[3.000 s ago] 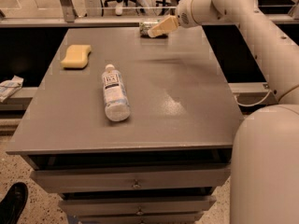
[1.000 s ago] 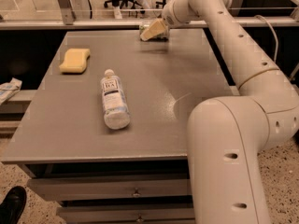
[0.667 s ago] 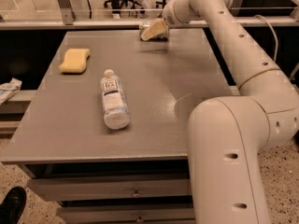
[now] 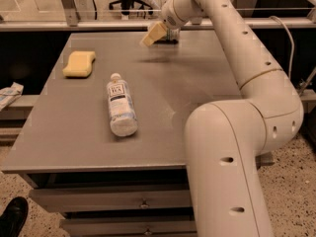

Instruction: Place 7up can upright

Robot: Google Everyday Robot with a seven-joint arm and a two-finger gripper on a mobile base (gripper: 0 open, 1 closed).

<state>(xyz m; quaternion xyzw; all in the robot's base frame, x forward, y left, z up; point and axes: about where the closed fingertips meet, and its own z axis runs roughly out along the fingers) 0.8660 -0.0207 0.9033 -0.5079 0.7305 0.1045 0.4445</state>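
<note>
The claw (image 4: pixel 158 34) sits at the upper middle of the frame, low over the far edge of the worktop (image 4: pixel 74 142), with its tan tip slanting down to the left. It is not closed on anything, but whether it is open or shut cannot be told. Just right of that tip, close against the claw, a small dark-and-pale shape shows. This is the can (image 4: pixel 172 35), mostly hidden, so it cannot be told whether it stands upright or lies on its side. A soft shadow lies on the grey surface just below the claw.

The arm (image 4: pixel 247 58) runs from the claw to the right, bends down the right side of the frame and joins a thick white segment that fills the lower right.

In the middle left of the frame a clear bottle (image 4: pixel 120 107) lies on its side, with its white cap toward the top of the frame and its base toward the bottom. Up and left of it, well apart, a yellow sponge (image 4: pixel 79 64) lies flat near the worktop's left edge. Both are well apart from the claw.

Under the worktop are drawers (image 4: pixel 113 199) with small knobs. In the lower left corner a black shoe (image 4: pixel 12 220) rests on the speckled floor. A metal rail (image 4: pixel 74 26) crosses the top of the frame behind the worktop.
</note>
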